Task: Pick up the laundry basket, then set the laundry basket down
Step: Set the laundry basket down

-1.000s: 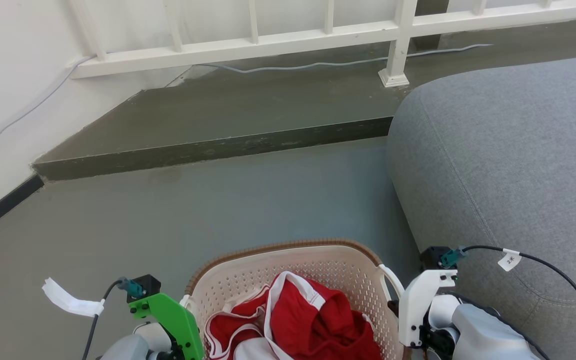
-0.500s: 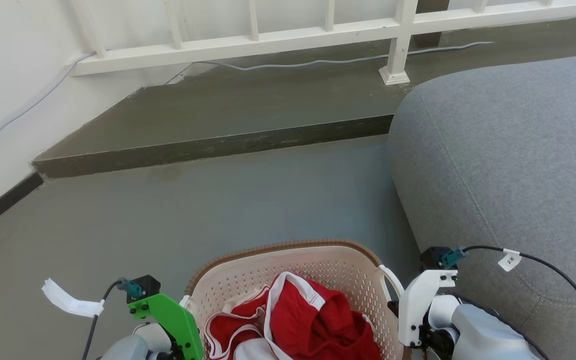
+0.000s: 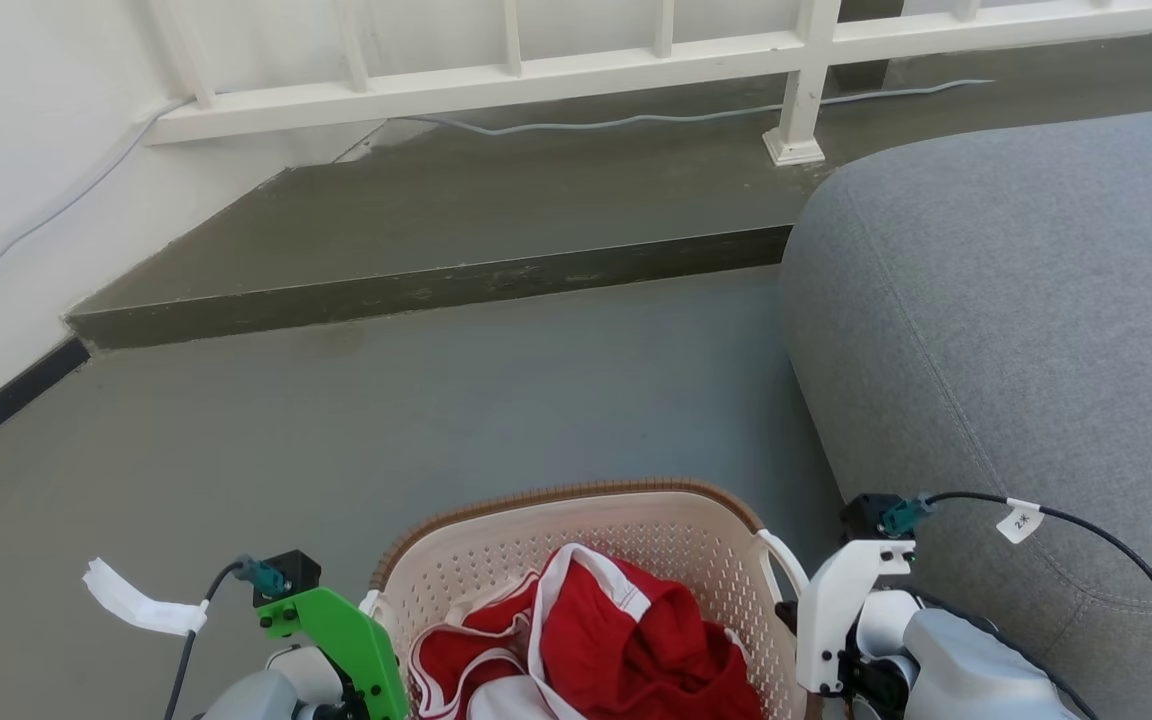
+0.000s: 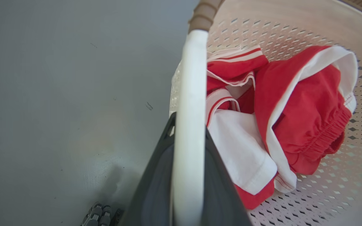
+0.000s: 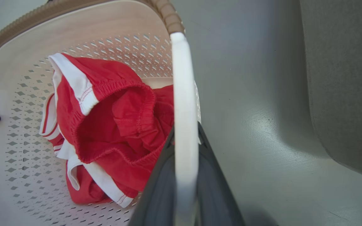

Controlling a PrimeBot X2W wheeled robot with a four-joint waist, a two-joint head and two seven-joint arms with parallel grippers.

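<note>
Its near end cut off at my head view's bottom edge, the oval cream perforated plastic laundry basket (image 3: 536, 548) of red-and-white clothes (image 3: 636, 640) is sitting between my left pincer (image 4: 189, 125) and right pincer (image 5: 185, 128), each clamping a white side handle (image 4: 192, 78), beside the grey sofa (image 3: 1016, 300).

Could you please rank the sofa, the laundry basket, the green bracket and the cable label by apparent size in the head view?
1. sofa
2. laundry basket
3. green bracket
4. cable label
Sofa and basket run past the frame edges.
</note>
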